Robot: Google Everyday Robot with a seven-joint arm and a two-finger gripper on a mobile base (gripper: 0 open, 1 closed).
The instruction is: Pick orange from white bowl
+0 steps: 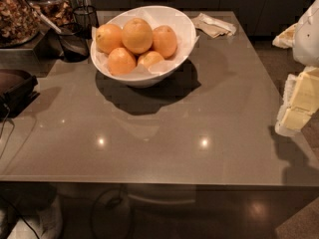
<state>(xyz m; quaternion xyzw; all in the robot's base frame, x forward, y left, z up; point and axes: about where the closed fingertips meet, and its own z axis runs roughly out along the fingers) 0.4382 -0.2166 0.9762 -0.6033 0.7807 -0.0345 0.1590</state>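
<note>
The orange (137, 35), the biggest and brightest, sits on top in the middle of a heap of several oranges in the white bowl (175, 26). The bowl is wide and glossy, with a slanted rim and white paper lining, and stands at the back middle of the grey table (174, 128). My gripper (298, 106), white with pale yellow parts, hangs at the right edge of the view, beside the table's right side. It is far to the right of the bowl and nearer than it, and holds nothing that I can see.
A small dark glass cup (84, 17) and a dark wire holder (74, 45) stand left of the bowl. Glass jars of dried food (17, 14) fill the back left corner. A crumpled napkin (214, 25) lies behind the bowl on the right. A dark object (15, 87) lies at the left edge.
</note>
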